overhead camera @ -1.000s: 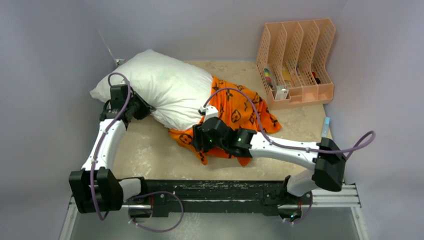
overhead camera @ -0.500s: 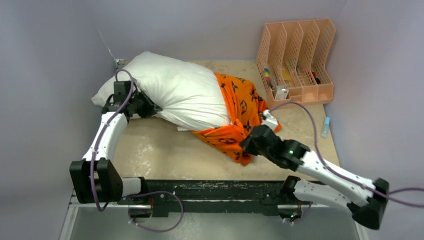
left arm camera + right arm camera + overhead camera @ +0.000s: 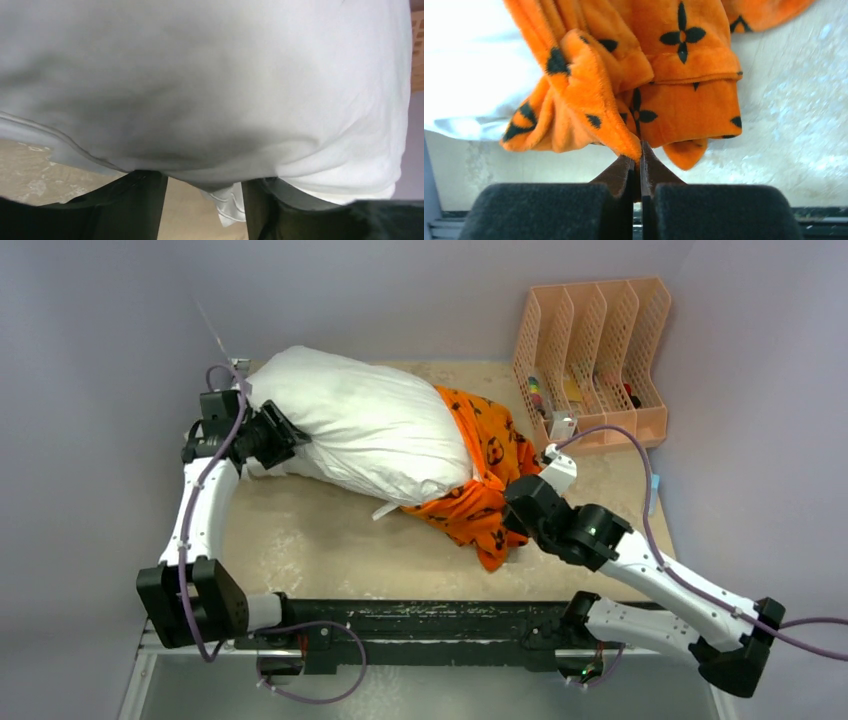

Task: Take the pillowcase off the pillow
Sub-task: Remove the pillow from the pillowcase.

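Note:
The plump white pillow (image 3: 360,430) lies across the back left of the table, bare over most of its length. The orange pillowcase (image 3: 490,465) with black motifs is bunched over its right end and spills onto the table. My right gripper (image 3: 510,510) is shut on a fold of the pillowcase (image 3: 664,75) at its near edge, with the fabric pinched between the pads (image 3: 639,150). My left gripper (image 3: 290,442) is at the pillow's left end with its jaws apart. The pillow (image 3: 210,80) bulges over the fingers (image 3: 135,205), and a small white fabric tab (image 3: 231,207) hangs between them.
A peach mesh file organizer (image 3: 595,355) holding small items stands at the back right. A small light-blue object (image 3: 653,487) lies by the right wall. Grey walls close in on the left, back and right. The black arm rail (image 3: 430,625) runs along the near edge.
My right gripper shut on the pillowcase and drew it rightward, off more of the pillow. My left gripper let go of the pillow's left end, opened, and rose a little.

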Available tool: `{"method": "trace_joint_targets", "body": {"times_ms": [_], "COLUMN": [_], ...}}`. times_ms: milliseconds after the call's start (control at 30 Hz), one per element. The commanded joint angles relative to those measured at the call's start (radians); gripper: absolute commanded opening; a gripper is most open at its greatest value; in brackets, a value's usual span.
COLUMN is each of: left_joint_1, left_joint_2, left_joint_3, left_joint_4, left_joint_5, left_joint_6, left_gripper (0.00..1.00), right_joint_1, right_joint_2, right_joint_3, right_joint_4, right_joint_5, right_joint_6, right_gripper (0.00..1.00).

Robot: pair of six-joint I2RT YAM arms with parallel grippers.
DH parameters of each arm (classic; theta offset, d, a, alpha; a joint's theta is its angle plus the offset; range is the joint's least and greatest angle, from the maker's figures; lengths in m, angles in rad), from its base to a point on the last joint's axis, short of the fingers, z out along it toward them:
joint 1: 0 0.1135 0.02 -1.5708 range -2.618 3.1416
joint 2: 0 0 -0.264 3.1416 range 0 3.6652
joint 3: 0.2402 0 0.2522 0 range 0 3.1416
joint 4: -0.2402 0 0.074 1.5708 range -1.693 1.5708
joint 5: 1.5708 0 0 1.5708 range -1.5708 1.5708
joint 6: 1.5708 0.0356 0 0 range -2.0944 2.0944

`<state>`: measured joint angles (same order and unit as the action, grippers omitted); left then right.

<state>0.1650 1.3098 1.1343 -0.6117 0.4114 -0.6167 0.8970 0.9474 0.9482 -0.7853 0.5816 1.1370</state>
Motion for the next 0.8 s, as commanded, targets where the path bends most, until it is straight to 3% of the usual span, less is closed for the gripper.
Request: {"method": "trace_joint_targets", "body": {"times_ms": [0, 200, 333, 467, 600, 700, 767], "left_joint_1": [-0.201, -0.409, -0.594, -0.822, -1.075, -1.146, -1.224], "left_joint_2": [-0.138, -0.431, -0.509, -0.422, -0.315, -0.227, -0.156], "left_joint_3": [0.025, -0.293, -0.354, -0.321, -0.305, -0.268, -0.234], "left_joint_4": [0.037, 0.293, 0.381, 0.367, 0.348, 0.270, 0.315], "left_joint_5": [-0.213, -0.358, -0.464, -0.616, -0.861, -0.969, -1.022], "left_joint_6": [0.111, -0.249, -0.373, -0.465, -0.600, -0.688, -0.681], "left_gripper": [0.57, 0.66, 0.69, 0.71, 0.74, 0.75, 0.76], "right_joint_1": [-0.024, -0.024, -0.024, -0.024, -0.025, -0.024, -0.024], "right_joint_2": [-0.041, 0.090, 0.122, 0.122, 0.115, 0.105, 0.102], "right_joint_3": [-0.041, 0.006, 0.002, -0.011, -0.011, -0.007, -0.006], "right_joint_4": [0.095, 0.136, 0.190, 0.224, 0.219, 0.218, 0.229], "right_joint_5": [0.021, -0.051, -0.091, -0.112, -0.101, -0.101, -0.106], "right_joint_6": [-0.307, -0.390, -0.418, -0.412, -0.404, -0.402, -0.411], "right_gripper": [0.00, 0.00, 0.00, 0.00, 0.00, 0.00, 0.00]}}
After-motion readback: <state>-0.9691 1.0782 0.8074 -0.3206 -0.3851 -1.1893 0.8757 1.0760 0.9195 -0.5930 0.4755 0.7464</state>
